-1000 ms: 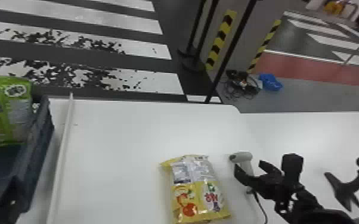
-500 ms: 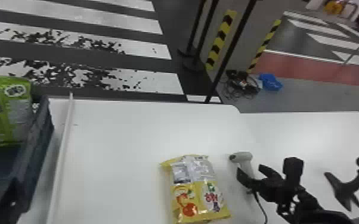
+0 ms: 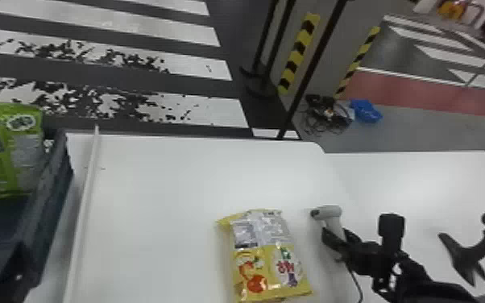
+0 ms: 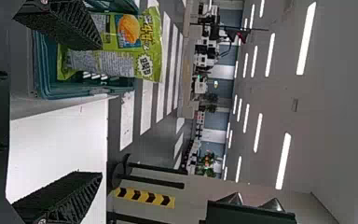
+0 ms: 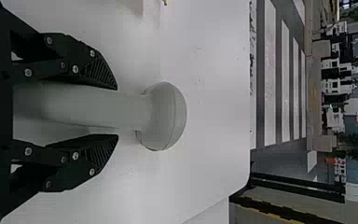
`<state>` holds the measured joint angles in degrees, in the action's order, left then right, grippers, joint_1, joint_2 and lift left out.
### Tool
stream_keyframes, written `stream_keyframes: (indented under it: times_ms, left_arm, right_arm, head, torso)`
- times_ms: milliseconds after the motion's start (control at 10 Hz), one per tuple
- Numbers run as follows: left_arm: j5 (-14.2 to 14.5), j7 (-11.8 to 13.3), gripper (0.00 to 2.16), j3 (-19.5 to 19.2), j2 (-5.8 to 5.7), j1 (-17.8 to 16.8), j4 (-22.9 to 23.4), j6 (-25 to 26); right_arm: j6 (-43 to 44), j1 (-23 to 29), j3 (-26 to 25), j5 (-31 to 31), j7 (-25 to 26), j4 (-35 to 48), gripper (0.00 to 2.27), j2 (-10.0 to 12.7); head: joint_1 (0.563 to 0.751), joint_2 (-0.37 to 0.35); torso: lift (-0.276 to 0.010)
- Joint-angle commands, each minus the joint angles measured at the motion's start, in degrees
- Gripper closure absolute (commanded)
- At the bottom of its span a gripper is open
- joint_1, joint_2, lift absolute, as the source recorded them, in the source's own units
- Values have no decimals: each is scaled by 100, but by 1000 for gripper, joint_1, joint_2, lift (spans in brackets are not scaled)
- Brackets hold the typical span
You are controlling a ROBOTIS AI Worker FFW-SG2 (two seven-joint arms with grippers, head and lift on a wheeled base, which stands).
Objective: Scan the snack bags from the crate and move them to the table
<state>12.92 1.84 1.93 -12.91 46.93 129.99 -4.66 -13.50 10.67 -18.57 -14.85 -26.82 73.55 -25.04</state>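
Table layout: crate at left, yellow snack bag at near centre, scanner at right.
The white table (image 3: pixel 165 177) bears a dark crate (image 3: pixel 52 185) at its left end, with a green snack bag (image 3: pixel 20 161) upright in the crate's far part. A pale rail (image 3: pixel 82 217) runs near to far just right of the crate. The yellow snack bag (image 3: pixel 268 258) lies flat; the scanner (image 3: pixel 328 211) is just right of it (cable trailing toward the near edge). The right gripper (image 3: pixel 339 237) has its fingers on either side of the scanner's handle. The left gripper (image 3: pixel 14 272) is at the crate's near end. A black curved object (image 3: pixel 471 254) occupies the right.
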Motion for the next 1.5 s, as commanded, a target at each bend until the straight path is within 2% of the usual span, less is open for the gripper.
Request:
stream_keyframes:
  times_ms: [0,200,400,700,900,1300,1400]
  left_arm:
    - [0,9,29,0,-1,9,9,-48]
    - [0,0,29,44,-1,9,9,-206]
    - [0,0,29,88,-1,-17,35,-312]
    - [44,44,29,79,-45,-43,-18,-452]
    - [79,70,29,79,-89,-61,-53,-523]
    - [211,114,29,35,-159,-140,-132,-540]
    - [299,158,29,26,-168,-166,-141,-540]
  right_arm:
    - [17,146,-59,-44,36,195,2240,8]
    - [88,699,-121,-9,511,1091,2240,87]
    - [-404,1060,-314,-9,889,1829,2240,228]
    - [-1529,1736,-771,-273,985,3315,2240,694]
    - [-1934,2044,-1008,-281,994,4027,2240,1169]
    - [-2672,2431,-1000,-290,1302,5038,2240,1634]
    - [-2865,2431,-912,-290,1346,5275,2240,1670]
  head:
    - [695,-350]
    - [695,-350]
    - [695,-350]
    - [695,-350]
    - [695,-350]
    - [695,-350]
    - [695,-350]
  torso:
    - [-95]
    - [-95]
    - [-95]
    - [-95]
    - [-95]
    - [-95]
    - [-95]
